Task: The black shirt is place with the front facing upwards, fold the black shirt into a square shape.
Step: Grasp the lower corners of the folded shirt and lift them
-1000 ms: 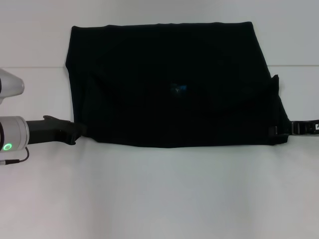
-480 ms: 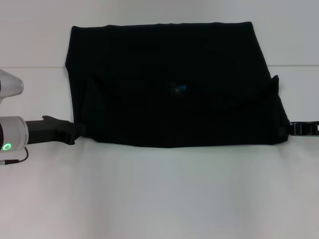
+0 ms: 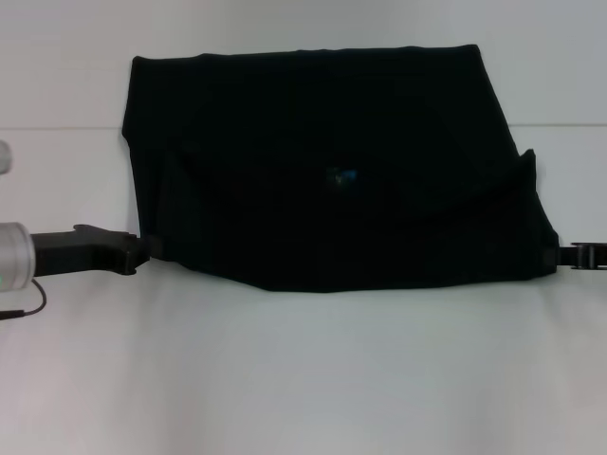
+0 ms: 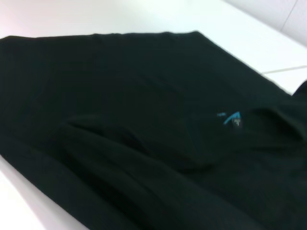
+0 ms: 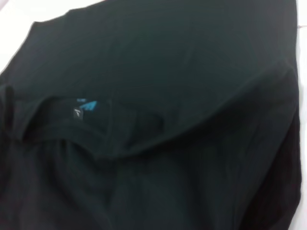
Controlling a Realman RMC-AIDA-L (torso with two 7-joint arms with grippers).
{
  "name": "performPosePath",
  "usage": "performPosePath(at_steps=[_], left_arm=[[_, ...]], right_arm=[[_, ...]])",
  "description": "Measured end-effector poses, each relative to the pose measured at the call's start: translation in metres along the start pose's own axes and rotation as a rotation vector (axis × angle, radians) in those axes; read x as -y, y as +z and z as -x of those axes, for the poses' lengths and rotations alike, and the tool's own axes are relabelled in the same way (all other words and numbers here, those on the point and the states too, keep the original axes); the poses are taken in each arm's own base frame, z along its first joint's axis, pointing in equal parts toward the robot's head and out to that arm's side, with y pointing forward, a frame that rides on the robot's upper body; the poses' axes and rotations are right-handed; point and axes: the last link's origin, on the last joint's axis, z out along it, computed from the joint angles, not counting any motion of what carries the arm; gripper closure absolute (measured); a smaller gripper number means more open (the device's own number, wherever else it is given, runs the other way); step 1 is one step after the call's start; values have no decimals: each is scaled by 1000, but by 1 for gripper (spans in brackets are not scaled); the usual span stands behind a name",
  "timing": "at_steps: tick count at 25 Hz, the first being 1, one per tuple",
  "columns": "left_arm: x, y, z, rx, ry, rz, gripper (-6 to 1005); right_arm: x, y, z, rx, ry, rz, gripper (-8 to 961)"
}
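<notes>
You are looking at a plain white table [image 3: 303,379], smooth and matte, with a thin seam line running across it at the far side behind the garment; only a bit of pale surface beyond the tabletop shows. The black shirt [image 3: 332,161] lies across the middle of the far half of the table as a wide, roughly rectangular folded bundle, its near edge sagging slightly toward you. The only marking you can see on it is the small blue neck label [image 3: 343,174] near its centre, which also shows in both wrist views [image 4: 231,118] [image 5: 87,105]; the print on the label is too small to read. Your left gripper [image 3: 142,250] sits low at the shirt's near left corner, touching the cloth, and your right gripper [image 3: 561,254] sits at the near right corner. Both are clamped on the fabric.
</notes>
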Motion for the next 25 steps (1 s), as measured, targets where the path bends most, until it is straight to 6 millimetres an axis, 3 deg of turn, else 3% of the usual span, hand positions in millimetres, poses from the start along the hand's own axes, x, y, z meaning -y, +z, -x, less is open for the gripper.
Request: performPosePath(at_steps=[8, 12, 18, 25], left_arm=[[-4, -28, 16, -36, -119, 103, 995], [-6, -36, 27, -36, -152, 128, 995], [-18, -45, 40, -12, -173, 219, 995], [-33, -56, 53, 33, -186, 329, 994]], right_arm=[[6, -42, -32, 52, 40, 77, 949], [4, -54, -46, 69, 53, 107, 949], [4, -78, -82, 108, 80, 173, 949], [5, -91, -110, 109, 110, 195, 950]])
